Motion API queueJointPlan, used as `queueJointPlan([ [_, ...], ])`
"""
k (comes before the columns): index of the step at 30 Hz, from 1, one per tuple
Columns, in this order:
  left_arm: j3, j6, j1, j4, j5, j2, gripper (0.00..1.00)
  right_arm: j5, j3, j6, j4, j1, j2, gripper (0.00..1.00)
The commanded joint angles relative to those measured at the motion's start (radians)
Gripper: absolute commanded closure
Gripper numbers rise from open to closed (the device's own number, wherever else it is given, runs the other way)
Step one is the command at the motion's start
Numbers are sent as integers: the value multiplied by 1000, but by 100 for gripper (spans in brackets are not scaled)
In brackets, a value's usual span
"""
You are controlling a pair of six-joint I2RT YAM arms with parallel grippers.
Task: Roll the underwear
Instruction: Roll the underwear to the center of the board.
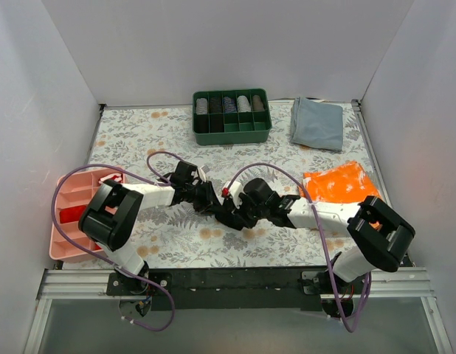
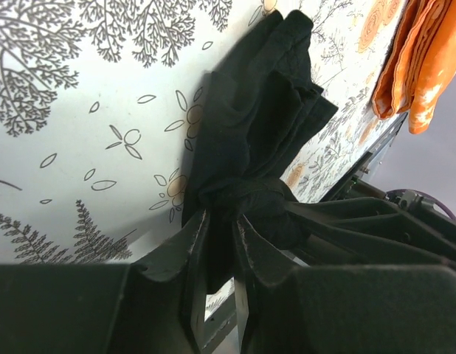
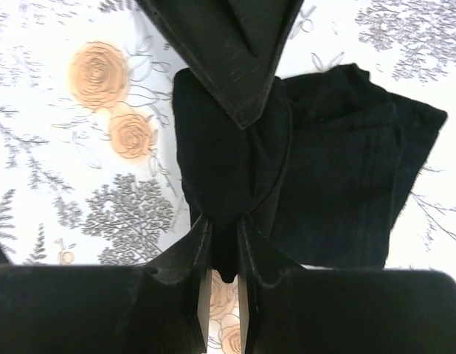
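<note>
The black underwear lies bunched on the flowered table between my two grippers, near the front middle. In the left wrist view the underwear stretches away from my left gripper, which is shut on a fold of it. In the right wrist view my right gripper is shut on the near edge of the underwear, and the left gripper's finger reaches in from the top. In the top view the left gripper and right gripper meet over the cloth.
A green divided box with rolled cloths stands at the back. A grey-blue folded cloth lies back right. An orange-and-white cloth lies at the right. A pink tray sits at the left edge.
</note>
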State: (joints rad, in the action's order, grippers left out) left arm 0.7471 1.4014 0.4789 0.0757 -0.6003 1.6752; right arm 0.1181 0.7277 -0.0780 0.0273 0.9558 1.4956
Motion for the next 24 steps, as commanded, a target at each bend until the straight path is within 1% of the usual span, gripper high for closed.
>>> queueJointPlan([
  [1, -14, -45, -28, 75, 91, -15, 82, 265, -63, 52, -47, -25, 23, 87],
  [2, -12, -44, -29, 73, 89, -22, 78, 275, -65, 52, -44, -28, 31, 87],
  [3, -11, -42, -29, 69, 86, -25, 70, 276, -71, 55, -40, -31, 32, 87],
  [5, -2, -42, -29, 64, 80, -34, 63, 296, -76, 57, -36, -32, 40, 87],
  [9, 9, -35, -29, 56, 85, -80, 54, 298, -65, 63, -36, -34, 55, 87],
  [11, 8, -25, -29, 52, 99, -104, 51, 295, -74, 70, -11, -35, 57, 87],
  [15, -17, -13, -36, 41, 131, -167, 46, 307, -117, 164, 72, -57, 35, 87],
  [19, -64, -2, -39, 9, 129, -245, 42, 399, -154, 242, 152, -98, 37, 85],
  [24, -130, 2, -39, -34, 108, -292, 39, 488, -139, 287, 181, -149, 78, 85],
])
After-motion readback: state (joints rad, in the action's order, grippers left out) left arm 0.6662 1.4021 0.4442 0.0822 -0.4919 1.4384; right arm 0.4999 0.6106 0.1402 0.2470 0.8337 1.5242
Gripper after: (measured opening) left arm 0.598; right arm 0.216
